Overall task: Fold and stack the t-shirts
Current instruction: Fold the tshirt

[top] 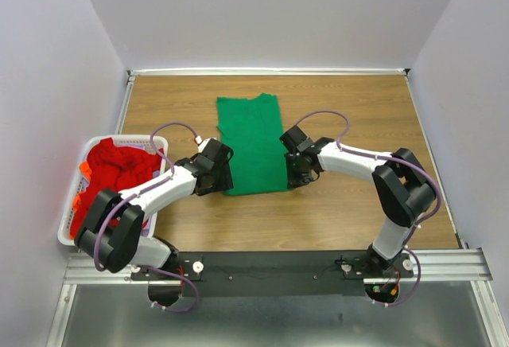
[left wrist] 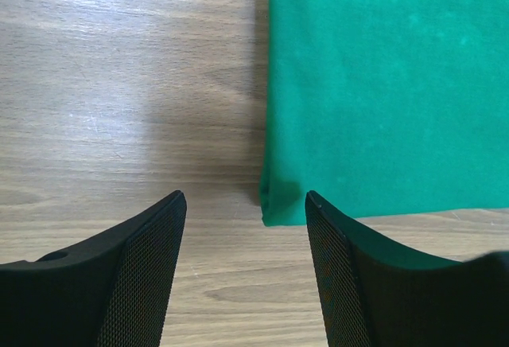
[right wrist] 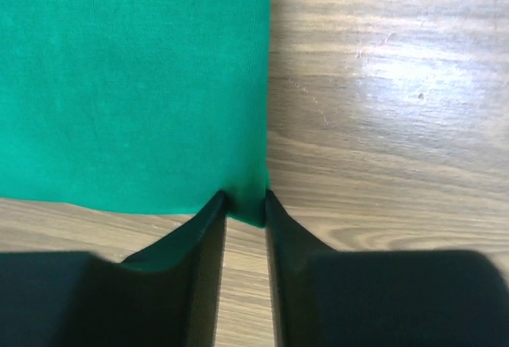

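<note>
Red t-shirts (top: 115,168) piled in white basket (top: 67,234), counter's (top: 342,212) left edge. Green t-shirt (top: 253,144) laid flat mid-counter; grey walls (top: 270,13). L gripper (left wrist: 242,200) held wide by its near-left corner; R gripper (right wrist: 245,197) closing on near-right.

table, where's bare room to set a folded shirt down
Widest bare wood: right of the green shirt, out to the right wall. Smaller: far left corner beyond the basket, and the strip between shirt and rail. Crowded at the shirt's near corners, by the left gripper and right gripper.
</note>
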